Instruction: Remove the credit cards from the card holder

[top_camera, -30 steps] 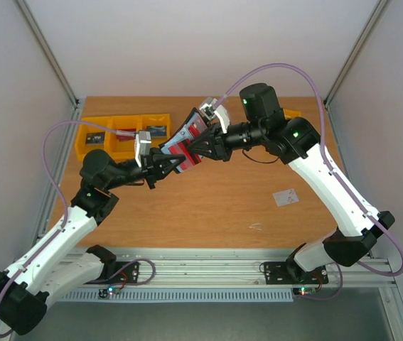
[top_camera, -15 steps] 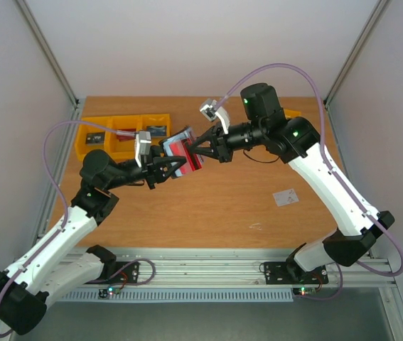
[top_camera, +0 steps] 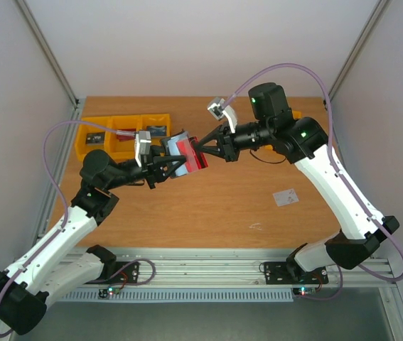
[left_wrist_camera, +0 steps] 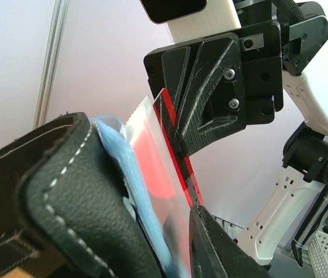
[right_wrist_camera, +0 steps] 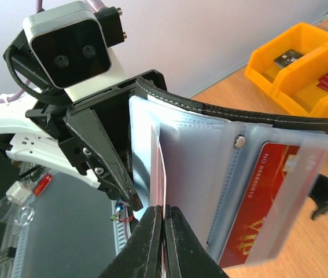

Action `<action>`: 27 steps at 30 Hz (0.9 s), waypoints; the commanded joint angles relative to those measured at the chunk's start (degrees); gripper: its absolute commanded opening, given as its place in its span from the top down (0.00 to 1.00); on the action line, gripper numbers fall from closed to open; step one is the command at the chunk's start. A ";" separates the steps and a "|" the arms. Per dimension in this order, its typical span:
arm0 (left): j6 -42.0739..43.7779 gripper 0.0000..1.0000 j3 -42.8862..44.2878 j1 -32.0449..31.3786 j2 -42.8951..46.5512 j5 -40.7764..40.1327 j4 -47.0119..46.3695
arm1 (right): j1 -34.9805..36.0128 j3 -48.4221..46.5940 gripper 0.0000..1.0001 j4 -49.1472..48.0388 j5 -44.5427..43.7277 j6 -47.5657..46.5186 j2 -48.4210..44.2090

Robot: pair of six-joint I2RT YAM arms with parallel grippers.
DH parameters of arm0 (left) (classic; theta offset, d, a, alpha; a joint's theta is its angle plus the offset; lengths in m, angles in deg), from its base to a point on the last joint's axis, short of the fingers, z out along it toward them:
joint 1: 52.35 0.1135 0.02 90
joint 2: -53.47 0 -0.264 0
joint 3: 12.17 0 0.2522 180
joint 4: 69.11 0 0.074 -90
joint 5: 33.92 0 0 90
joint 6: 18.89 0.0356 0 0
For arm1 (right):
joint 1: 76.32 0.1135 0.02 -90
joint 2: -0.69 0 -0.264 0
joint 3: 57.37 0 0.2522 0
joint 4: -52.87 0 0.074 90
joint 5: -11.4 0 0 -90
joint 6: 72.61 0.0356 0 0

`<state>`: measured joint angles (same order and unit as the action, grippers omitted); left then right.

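My left gripper (top_camera: 165,165) is shut on the card holder (top_camera: 180,158), black outside and grey-blue inside, and holds it open above the table. In the left wrist view its black cover (left_wrist_camera: 65,191) fills the lower left. My right gripper (top_camera: 198,148) is shut on the edge of a thin red credit card (right_wrist_camera: 165,191) that stands out of a sleeve; its fingers (right_wrist_camera: 152,237) pinch it edge-on. That card shows as a red strip in the left wrist view (left_wrist_camera: 178,150). Another red card (right_wrist_camera: 256,202) sits in a clear sleeve. A whitish card (top_camera: 285,197) lies on the table.
Yellow bins (top_camera: 116,133) with small items stand at the back left of the wooden table (top_camera: 215,206); they also show in the right wrist view (right_wrist_camera: 302,58). Another yellow bin (top_camera: 292,113) peeks out behind the right arm.
My right arm has drawn back to the right a little with its wrist turned. The card holder has tilted and sits slightly lower in my left gripper.
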<state>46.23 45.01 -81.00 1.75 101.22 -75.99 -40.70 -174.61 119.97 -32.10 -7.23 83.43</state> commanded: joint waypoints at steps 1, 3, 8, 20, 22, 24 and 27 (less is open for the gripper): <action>0.53 0.73 0.44 -0.54 0.50 0.64 -4.88 | -0.93 -0.10 0.99 0.89 -1.98 -0.89 -1.48; 0.67 0.78 0.53 -0.67 0.56 0.73 -4.68 | -1.02 -0.26 0.99 0.32 -0.95 -0.29 -1.32; 0.89 0.97 0.69 -0.80 0.13 0.63 -4.26 | -1.05 0.69 0.99 0.03 -1.65 -0.31 -1.52; 0.83 0.97 0.66 -1.15 0.07 0.03 -3.59 | -5.21 3.46 0.99 -0.37 -4.31 0.97 -4.59; 0.80 0.97 0.78 -1.15 -0.11 0.24 -3.57 | -5.63 3.42 0.99 -0.22 -4.15 1.15 -4.87; 0.80 0.97 0.80 -1.15 -0.18 0.30 -3.58 | -5.88 3.62 0.99 -0.31 -4.37 1.20 -5.24; 0.72 0.97 0.79 -1.21 -0.09 0.29 -3.61 | -6.38 4.25 0.99 -0.92 -4.27 1.54 -5.65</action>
<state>46.03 45.01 -82.33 0.83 99.82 -75.92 -43.72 -170.74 120.02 -32.14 -6.99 80.53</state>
